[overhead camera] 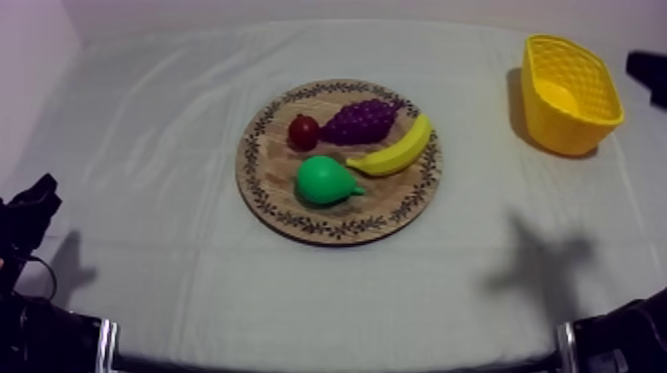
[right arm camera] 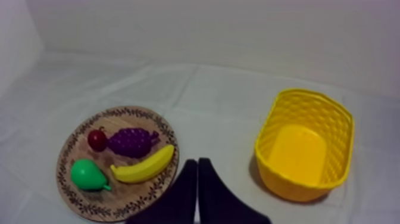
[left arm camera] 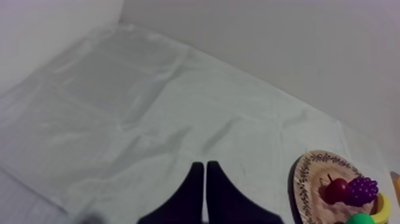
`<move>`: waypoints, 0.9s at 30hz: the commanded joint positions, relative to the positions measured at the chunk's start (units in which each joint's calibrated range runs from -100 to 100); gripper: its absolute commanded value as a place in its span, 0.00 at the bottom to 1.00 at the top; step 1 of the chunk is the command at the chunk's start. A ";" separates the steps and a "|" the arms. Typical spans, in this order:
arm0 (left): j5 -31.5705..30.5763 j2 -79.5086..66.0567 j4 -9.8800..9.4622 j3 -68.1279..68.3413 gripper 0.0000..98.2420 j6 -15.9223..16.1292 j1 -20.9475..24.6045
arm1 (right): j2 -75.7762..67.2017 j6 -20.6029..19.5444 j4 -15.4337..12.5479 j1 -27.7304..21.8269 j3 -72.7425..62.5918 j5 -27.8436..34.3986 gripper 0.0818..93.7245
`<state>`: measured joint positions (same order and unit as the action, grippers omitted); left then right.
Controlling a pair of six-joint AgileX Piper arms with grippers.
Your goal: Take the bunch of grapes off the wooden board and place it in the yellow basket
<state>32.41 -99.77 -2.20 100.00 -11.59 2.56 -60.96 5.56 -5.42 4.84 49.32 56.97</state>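
Ahead and right of my left gripper point(left arm camera: 204, 166), the wooden board point(left arm camera: 306, 179) runs off the picture's edge, its pear point(left arm camera: 358, 219) mostly cut away but its banana mostly in view.

The cloth point(overhead camera: 149, 198) is matt and softly creased. The board point(overhead camera: 260, 190) looks to me like smooth wood with a printed rim. The grapes point(overhead camera: 362, 121), pear point(overhead camera: 326, 181), banana point(overhead camera: 397, 151) and small red fruit point(overhead camera: 303, 131) are plastic and faintly glossy, the grapes bumpy. The basket point(overhead camera: 588, 94) is yellow plastic, lattice-textured.

Pale wall point(right arm camera: 238, 30) behind wrinkled cloth-covered table point(overhead camera: 179, 258)
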 commanded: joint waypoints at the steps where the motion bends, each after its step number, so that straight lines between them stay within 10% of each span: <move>1: 0.01 0.03 -0.02 0.00 0.00 -0.01 0.01 | 7.22 0.80 -1.53 -0.07 -13.24 2.49 0.00; 27: 0.01 0.03 -0.02 0.00 0.00 -0.01 0.01 | 44.70 17.37 -5.77 5.15 -39.86 11.50 0.00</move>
<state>32.41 -99.77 -2.20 100.00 -11.59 2.56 -19.35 21.99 -11.50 9.51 10.61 67.87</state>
